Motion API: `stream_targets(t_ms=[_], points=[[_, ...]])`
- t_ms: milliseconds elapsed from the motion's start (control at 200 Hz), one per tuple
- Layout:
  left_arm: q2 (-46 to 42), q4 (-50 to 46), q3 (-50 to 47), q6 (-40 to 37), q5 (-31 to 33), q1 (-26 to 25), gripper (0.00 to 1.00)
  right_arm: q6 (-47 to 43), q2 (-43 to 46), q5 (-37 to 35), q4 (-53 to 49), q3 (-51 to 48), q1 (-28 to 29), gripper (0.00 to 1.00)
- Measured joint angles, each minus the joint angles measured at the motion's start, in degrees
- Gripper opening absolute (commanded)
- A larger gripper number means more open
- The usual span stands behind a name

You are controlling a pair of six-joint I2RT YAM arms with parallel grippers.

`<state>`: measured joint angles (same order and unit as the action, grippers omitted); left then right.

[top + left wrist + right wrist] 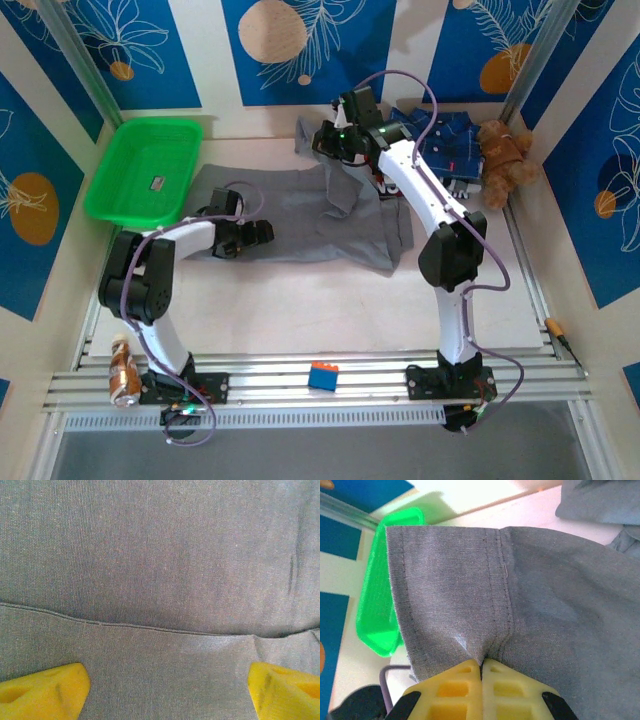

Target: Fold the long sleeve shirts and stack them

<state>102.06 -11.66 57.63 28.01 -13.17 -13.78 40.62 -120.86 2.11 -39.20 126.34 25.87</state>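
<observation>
The grey shirt (290,215) lies spread over the middle of the counter (300,310), reaching from just beside the green tray (145,170) to below the right arm (430,200). Its far edge is raised off the counter.

Right jaws: closed on a pinch of the grey shirt (520,595) at its far edge. In the right wrist view the two yellow fingertips (465,680) meet with a fold of cloth between them, next to a stitched seam. The hemmed edge hangs to the left, with the tray (375,610) behind it.

Left jaws: wide apart, nothing held. The left arm (185,240) reaches over the near left part of the grey shirt. In the left wrist view the yellow fingertips (45,690) sit at the two lower corners, with flat grey cloth (160,555) and a thin seam line across it between them. Whether the tips touch the cloth cannot be told.

The plaid shirt (445,135) lies folded at the far right corner, behind the right arm. The teddy bear (505,160) sits just beside it, at the right wall.

A small blue block (322,376) rests on the near rail between the arm bases.
</observation>
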Motion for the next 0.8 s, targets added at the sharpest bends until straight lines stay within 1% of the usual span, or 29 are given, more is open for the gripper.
stream_targets(t_ms=[110,245,350,495,645,800], points=[[-0.55,-1.92,0.44,1.03,-0.63,0.0,0.87,6.45,-0.09,-2.47,3.91,-0.76,0.04,0.01],[-1.09,-6.08,1.68,2.38,-2.12,0.0,0.87,14.8,-0.09,-6.95,11.04,-4.79,0.07,0.01],[-1.2,-9.01,3.19,3.45,-3.5,0.0,0.88,21.51,0.22,-11.91,19.08,-10.88,0.59,0.0],[-2.75,-10.54,5.16,5.16,-5.62,0.0,0.88,29.2,0.52,-18.21,28.39,-19.21,1.7,0.0],[-5.99,-10.4,6.95,8.33,-8.74,0.0,0.9,34.58,2.97,-21.97,34.95,-27.87,2.51,0.0],[-9.01,-7.67,7.69,13.81,-13.03,-1.09,0.89,36.37,5.31,-23.58,39.3,-30.84,2.67,0.0]])
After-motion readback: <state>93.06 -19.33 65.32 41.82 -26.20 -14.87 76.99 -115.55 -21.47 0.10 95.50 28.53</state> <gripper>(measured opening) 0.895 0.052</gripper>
